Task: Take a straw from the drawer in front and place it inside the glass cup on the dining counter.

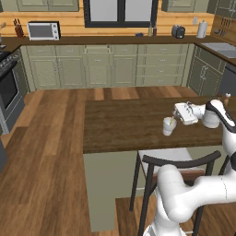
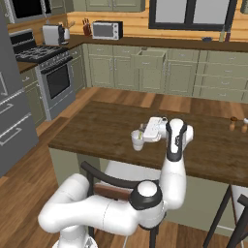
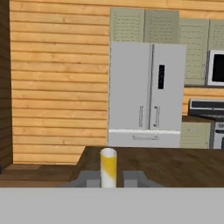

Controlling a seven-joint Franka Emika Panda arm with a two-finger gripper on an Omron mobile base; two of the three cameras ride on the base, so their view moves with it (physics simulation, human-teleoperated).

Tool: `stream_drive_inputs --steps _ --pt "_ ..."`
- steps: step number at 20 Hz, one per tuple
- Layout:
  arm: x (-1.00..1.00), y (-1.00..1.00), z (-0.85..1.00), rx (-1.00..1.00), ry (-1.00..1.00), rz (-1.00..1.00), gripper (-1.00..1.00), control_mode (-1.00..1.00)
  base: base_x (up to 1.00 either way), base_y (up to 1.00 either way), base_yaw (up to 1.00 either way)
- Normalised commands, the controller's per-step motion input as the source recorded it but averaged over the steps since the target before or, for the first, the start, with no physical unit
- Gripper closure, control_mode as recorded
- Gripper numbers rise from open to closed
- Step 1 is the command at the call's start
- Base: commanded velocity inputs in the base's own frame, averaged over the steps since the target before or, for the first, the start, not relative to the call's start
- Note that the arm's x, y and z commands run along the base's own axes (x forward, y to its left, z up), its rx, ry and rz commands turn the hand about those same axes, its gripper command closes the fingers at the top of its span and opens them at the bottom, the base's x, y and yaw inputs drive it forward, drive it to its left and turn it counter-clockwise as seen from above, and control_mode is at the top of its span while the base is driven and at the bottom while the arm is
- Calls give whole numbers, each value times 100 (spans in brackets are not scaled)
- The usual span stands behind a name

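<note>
On dining counter [image 1: 120, 124]: one glass cup [image 1: 169, 126], one straw [image 3: 108, 166].

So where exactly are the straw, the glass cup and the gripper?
straw [image 3: 108, 168]: hand view, its pale yellow shaft.
glass cup [image 1: 168, 127]: left base view, its side wall.
gripper [image 1: 176, 119]: left base view, between its fingertips, above the cup.

Small whitish translucent glass cup [image 1: 169, 126] standing on long dark brown wood-grain dining counter [image 1: 124, 124], near its front edge. Two-finger gripper [image 1: 174, 120] just beside cup, open around thin pale yellow straw [image 3: 108, 167] standing in it. Dark-framed chair [image 1: 173, 161] before counter.
</note>
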Motion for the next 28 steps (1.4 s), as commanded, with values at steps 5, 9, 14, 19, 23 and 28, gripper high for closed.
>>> stream_drive_inputs --steps 5,9,14,19,23,28 --pt "0 0 -2 0 0 0 -100 -100 0 0 0" --pt "-7 0 12 -4 -8 -2 -100 -100 0 0 0" --pt "-22 0 59 -14 -23 -7 -100 -100 0 0 0" --pt "-25 1 55 -27 -36 -10 -100 -100 0 0 0" --pt "-65 22 44 -40 -50 -8 -100 -100 0 0 0" --pt "-100 51 20 -55 -62 -2 -100 -100 0 0 0"
